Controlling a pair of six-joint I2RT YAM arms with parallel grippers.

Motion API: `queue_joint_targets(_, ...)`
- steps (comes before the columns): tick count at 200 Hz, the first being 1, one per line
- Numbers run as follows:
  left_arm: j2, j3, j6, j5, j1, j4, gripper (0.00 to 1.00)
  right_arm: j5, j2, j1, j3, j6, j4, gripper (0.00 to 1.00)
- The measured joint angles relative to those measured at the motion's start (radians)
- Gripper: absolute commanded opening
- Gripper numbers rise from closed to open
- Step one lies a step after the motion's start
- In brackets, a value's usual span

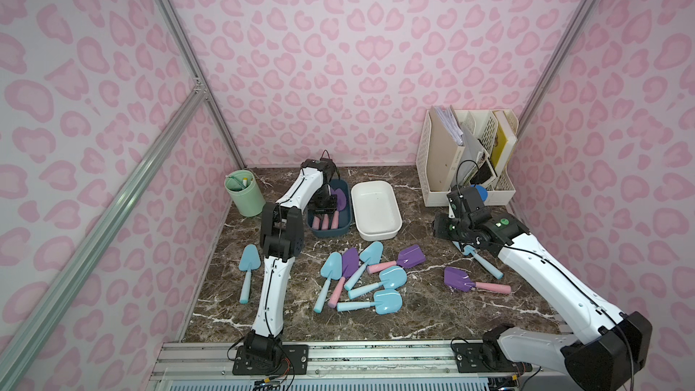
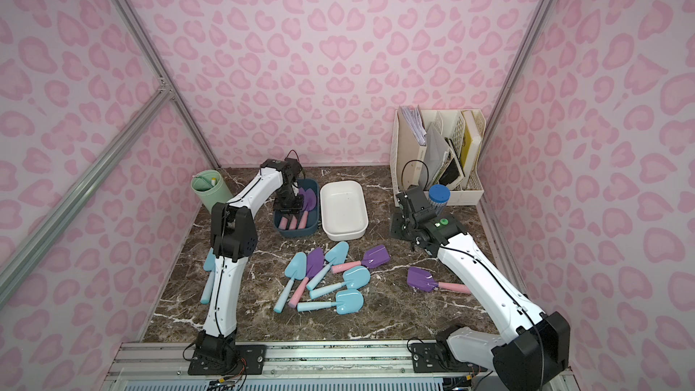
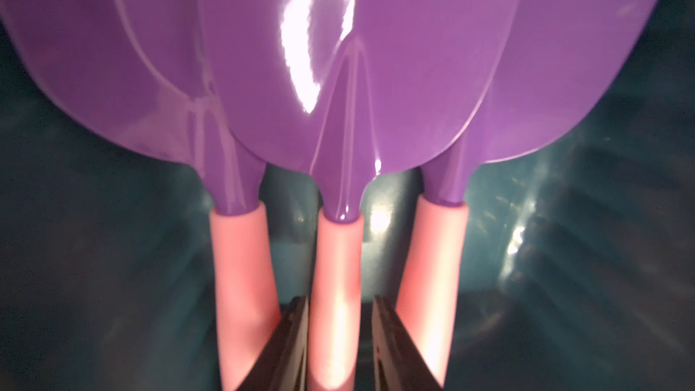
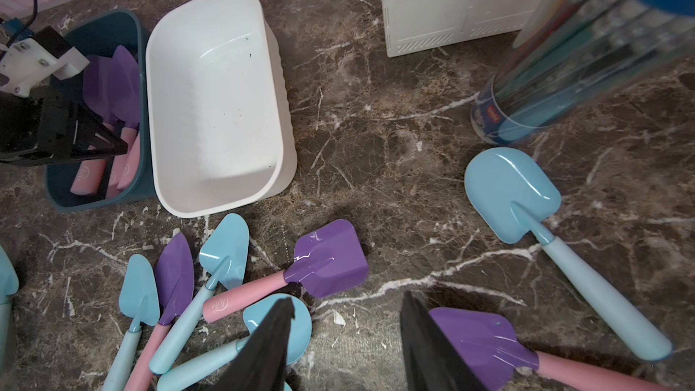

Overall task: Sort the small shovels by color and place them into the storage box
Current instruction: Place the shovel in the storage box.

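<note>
Script on pink handle and tube label illegible; left jaws narrowly astride middle handle, right jaws apart, empty.

Dark brown marble-pattern tabletop with white veins. Pink leopard-print wall panels on three sides, with silver aluminium frame rails at the corners.

Far corner on my left: a mint-green round plastic cup, upright, holding small sticks too small to identify.

Far corner on my right: a cream perforated plastic file organizer holding papers, folders and a yellow book. Just in front of it, a clear plastic tube with a blue lid, upright.
</note>
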Motion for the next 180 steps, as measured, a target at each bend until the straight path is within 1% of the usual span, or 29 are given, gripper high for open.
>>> queue_joint_targets(29,-0.009,0.000,0.000,0.000,0.000,-0.007,0.36,0.000,-0.002,-0.002,0.002,0.000,-0.001,0.52)
queue_joint_targets(49,-0.042,0.000,0.000,0.000,-0.002,-0.009,0.36,0.006,-0.006,-0.002,0.006,0.000,-0.004,0.52)
queue_joint_targets(90,-0.163,0.000,0.000,0.000,-0.016,-0.010,0.39,0.016,-0.024,-0.013,0.007,0.000,-0.008,0.54)
queue_joint_targets(110,-0.243,-0.014,-0.001,0.000,-0.030,-0.006,0.41,0.023,-0.043,-0.029,0.000,0.001,-0.008,0.55)
queue_joint_targets(131,-0.351,-0.084,-0.013,0.000,-0.044,0.012,0.43,0.026,-0.071,-0.062,-0.020,0.006,-0.010,0.56)
queue_joint_targets(180,-0.610,-0.366,-0.039,-0.004,-0.053,0.071,0.43,0.021,-0.135,-0.158,-0.135,0.057,-0.030,0.58)
